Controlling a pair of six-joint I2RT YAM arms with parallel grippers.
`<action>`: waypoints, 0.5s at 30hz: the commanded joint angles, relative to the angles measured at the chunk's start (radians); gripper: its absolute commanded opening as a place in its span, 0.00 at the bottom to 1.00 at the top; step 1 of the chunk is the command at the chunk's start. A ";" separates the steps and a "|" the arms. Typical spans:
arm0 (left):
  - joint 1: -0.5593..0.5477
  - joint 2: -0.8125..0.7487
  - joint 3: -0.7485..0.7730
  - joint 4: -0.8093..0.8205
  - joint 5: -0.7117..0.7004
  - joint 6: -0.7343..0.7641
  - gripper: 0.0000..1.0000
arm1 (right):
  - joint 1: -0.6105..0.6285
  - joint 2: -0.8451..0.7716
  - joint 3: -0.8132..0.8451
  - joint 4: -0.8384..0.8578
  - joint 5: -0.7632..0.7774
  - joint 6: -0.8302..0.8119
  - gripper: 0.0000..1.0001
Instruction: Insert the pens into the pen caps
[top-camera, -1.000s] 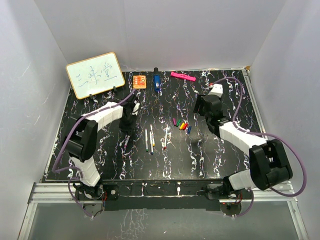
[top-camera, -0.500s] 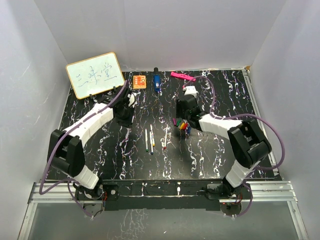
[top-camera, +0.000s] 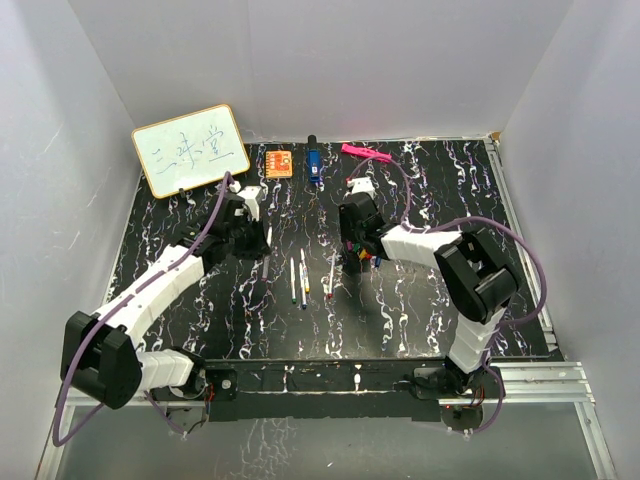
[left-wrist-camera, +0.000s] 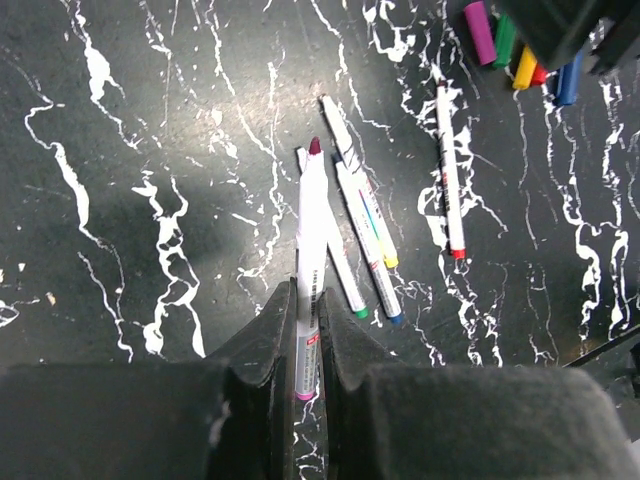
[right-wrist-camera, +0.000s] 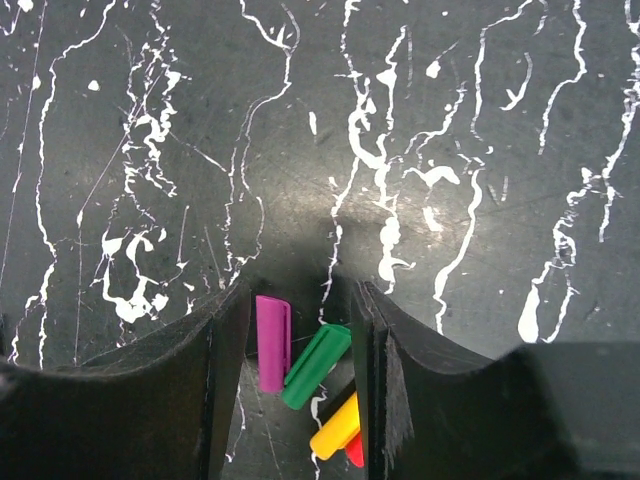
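As right jaws gape, purple cap (right-wrist-camera: 272, 343) and green cap (right-wrist-camera: 316, 366) lie between them.

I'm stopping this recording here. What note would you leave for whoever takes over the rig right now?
Left claw: shut on a pen, tip pointing away from the claw.
Right claw: open, down at the cap pile, jaws on either side of the purple cap and green cap; no firm grip visible yet.
Other pens: loose on the table, left of the caps.
Done: one pen picked up. No pen looks capped.
Left: grip one cap, push the held pen into it, then repeat for the rest.
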 joint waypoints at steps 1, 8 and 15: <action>-0.002 -0.029 -0.022 0.086 0.052 -0.016 0.00 | 0.024 0.025 0.061 0.016 0.001 0.007 0.42; -0.003 -0.028 -0.042 0.110 0.073 -0.019 0.00 | 0.051 0.050 0.080 0.006 0.014 0.012 0.42; -0.001 -0.020 -0.044 0.108 0.076 -0.018 0.00 | 0.054 0.070 0.084 -0.008 0.061 0.009 0.42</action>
